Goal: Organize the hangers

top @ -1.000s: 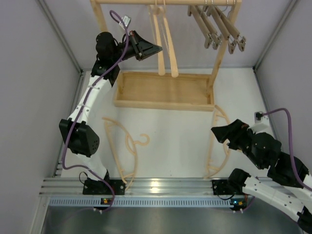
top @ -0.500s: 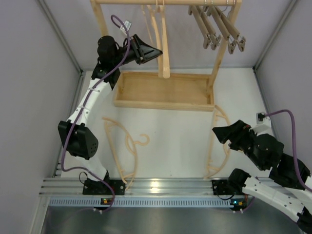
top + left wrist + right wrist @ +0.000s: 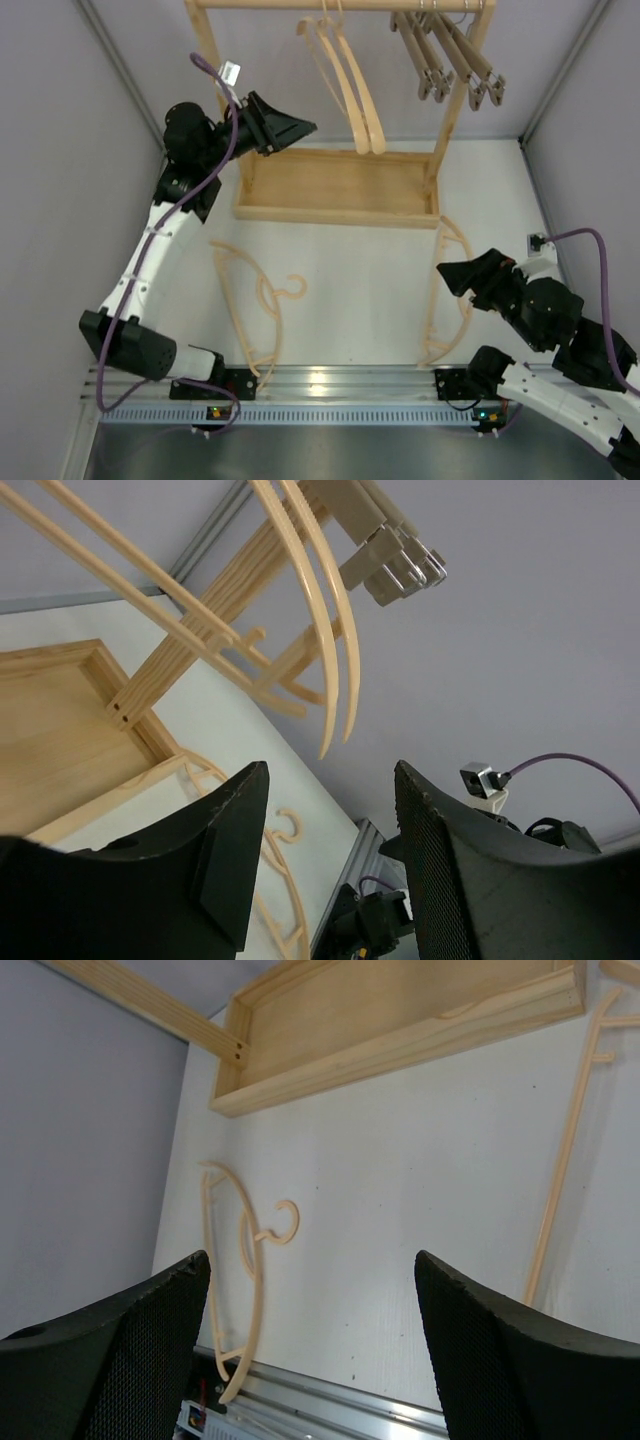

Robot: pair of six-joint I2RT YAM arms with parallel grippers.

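Observation:
Two pale curved hangers [image 3: 352, 85] hang from the rack's top rail [image 3: 260, 4], tilted and apart from my left gripper [image 3: 306, 127]. That gripper is open and empty a little to their left; in its wrist view the pale pair [image 3: 322, 630] hangs beyond the gripper [image 3: 330, 778]. Several brown-grey clamp bars [image 3: 448, 55] hang at the rail's right end, also seen from the left wrist [image 3: 388, 552]. One pale hanger [image 3: 248, 300] lies flat on the table at the left, another [image 3: 446, 290] at the right. My right gripper [image 3: 446, 270] is open above the right one, holding nothing [image 3: 312, 1260].
The rack's tray base [image 3: 250, 195] sits at the back middle, with uprights at its left and right ends. Grey walls close in both sides. A metal rail [image 3: 320, 385] runs along the near edge by the arm bases.
My left gripper has opened, let go of the pale hanger on the rail and drawn back left and down. The hanging pale pair has swung to the right. The right arm barely moved.

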